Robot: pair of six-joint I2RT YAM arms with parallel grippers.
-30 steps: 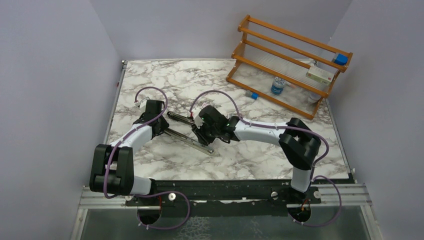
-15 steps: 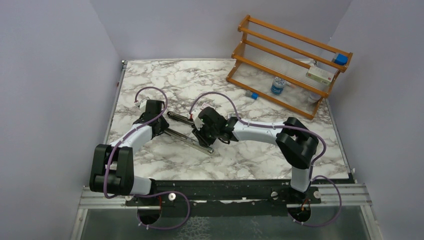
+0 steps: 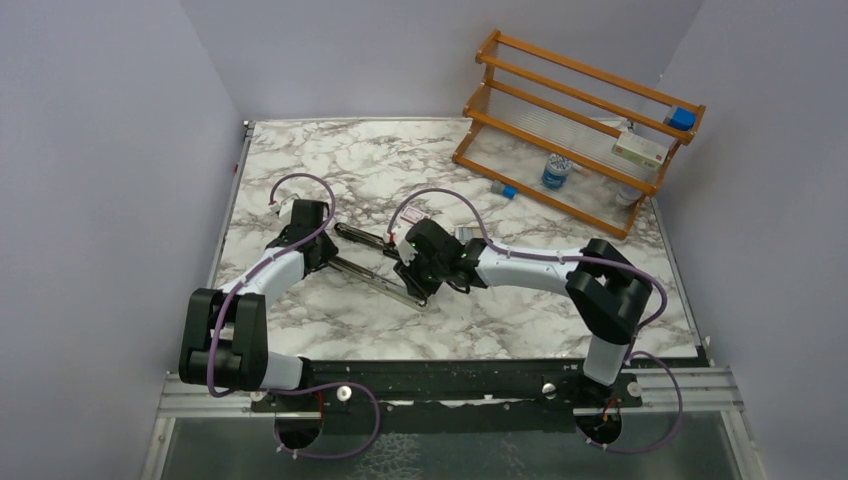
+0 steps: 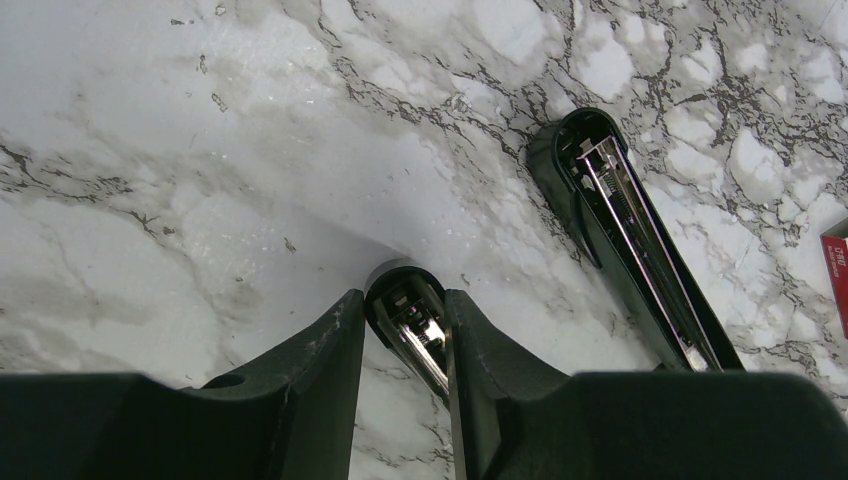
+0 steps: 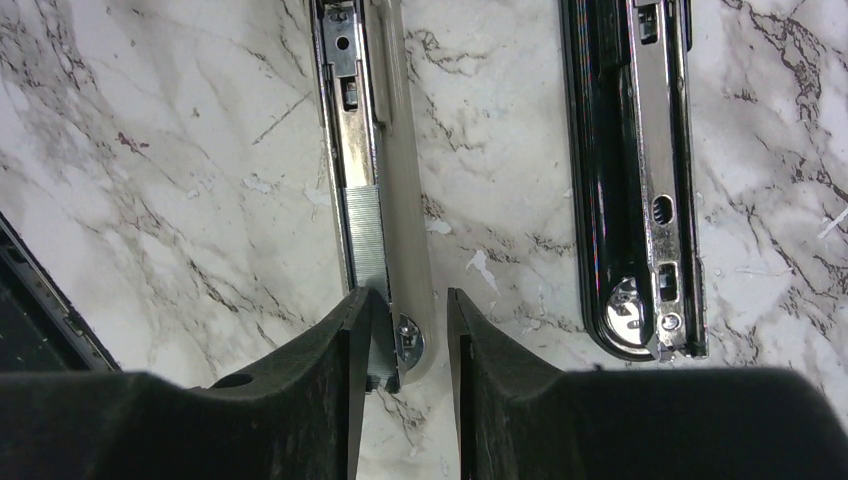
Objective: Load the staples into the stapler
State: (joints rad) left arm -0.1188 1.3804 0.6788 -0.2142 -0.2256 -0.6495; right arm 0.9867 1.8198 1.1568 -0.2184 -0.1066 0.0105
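The black stapler point(image 3: 375, 280) lies swung open on the marble as two long parts side by side. My left gripper point(image 3: 325, 258) is shut on the rounded black end point(image 4: 420, 325) of one part; the other part point(image 4: 630, 240) lies to its right. My right gripper point(image 5: 408, 295) is open and straddles the near end of the silver channel point(image 5: 350, 110). A grey strip of staples point(image 5: 365, 235) lies in that channel, and its end sticks out by my left finger point(image 5: 345, 340). The black part point(image 5: 610, 180) lies to the right. The pink-red staples box point(image 3: 418, 214) sits just behind the stapler.
A wooden rack point(image 3: 575, 120) stands at the back right, holding a bottle point(image 3: 556, 172), a white box point(image 3: 640, 150) and a blue block point(image 3: 682, 118). A small blue piece point(image 3: 509, 191) lies in front of it. Walls close in on the left, back and right.
My right gripper has slid right and nearer along the lower stapler part to its tip, uncovering the pink-red box behind it. The left arm has not moved.
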